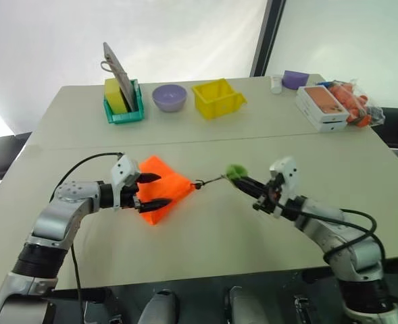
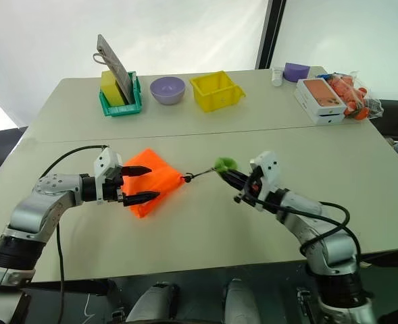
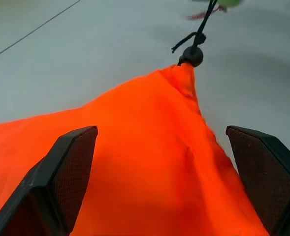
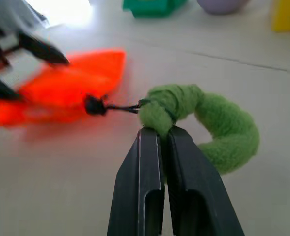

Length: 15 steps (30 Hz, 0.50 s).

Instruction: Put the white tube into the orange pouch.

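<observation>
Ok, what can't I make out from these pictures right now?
- Pouch: nothing in any view tells whether anything is inside it; the fabric is opaque.
- Pouch mouth: bunched at the cord stopper in the left wrist view, opening hidden.
- Left hand, open: contact with the pouch unclear.
- Right hand, shut on the green ring.

My left fingers cut off the pouch; its contents stay hidden. Pouch blurred in my right wrist view.
</observation>
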Tool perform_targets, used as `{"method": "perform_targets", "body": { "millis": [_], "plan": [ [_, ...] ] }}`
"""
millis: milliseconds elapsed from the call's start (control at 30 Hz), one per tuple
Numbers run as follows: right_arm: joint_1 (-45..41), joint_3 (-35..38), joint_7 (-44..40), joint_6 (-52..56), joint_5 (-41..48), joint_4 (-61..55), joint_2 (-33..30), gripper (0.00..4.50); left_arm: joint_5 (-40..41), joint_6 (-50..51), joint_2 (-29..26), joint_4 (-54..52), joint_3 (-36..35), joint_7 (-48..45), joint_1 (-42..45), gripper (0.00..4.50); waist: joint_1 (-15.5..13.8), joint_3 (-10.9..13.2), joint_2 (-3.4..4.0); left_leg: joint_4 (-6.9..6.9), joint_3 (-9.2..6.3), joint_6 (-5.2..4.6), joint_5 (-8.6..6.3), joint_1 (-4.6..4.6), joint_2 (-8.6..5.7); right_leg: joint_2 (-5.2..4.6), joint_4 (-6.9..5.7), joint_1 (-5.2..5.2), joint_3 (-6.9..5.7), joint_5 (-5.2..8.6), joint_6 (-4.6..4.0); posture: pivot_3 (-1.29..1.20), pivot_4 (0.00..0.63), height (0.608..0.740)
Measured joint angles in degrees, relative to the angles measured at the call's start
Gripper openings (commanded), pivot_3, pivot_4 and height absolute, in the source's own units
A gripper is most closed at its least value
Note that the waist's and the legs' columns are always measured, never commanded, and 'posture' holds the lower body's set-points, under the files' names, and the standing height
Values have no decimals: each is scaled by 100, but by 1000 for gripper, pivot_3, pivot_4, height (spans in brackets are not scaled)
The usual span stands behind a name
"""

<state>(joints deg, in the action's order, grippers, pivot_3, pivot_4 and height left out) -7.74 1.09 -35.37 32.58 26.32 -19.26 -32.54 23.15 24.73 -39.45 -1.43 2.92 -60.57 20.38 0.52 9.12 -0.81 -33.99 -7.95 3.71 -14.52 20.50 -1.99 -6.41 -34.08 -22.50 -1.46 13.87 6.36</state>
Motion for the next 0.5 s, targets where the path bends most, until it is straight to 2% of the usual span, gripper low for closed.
{"method": "perform_targets", "body": {
  "millis": [267,500],
  "plan": [
    [51,-323,-383,-578,-594,40,-231,0,-7,-21,109,1,1,72,99,4466,8,1,1,-3,1,0,0,-3,1,0,0,5,-1,0,1,0,150,740],
    [71,-381,-785,-606,-200,-342,-191,0,-88,-148,204,38,65,63,410,4466,5,2,-1,-3,-2,0,0,-4,1,0,-1,6,-1,-1,2,0,150,740]
  ]
}}
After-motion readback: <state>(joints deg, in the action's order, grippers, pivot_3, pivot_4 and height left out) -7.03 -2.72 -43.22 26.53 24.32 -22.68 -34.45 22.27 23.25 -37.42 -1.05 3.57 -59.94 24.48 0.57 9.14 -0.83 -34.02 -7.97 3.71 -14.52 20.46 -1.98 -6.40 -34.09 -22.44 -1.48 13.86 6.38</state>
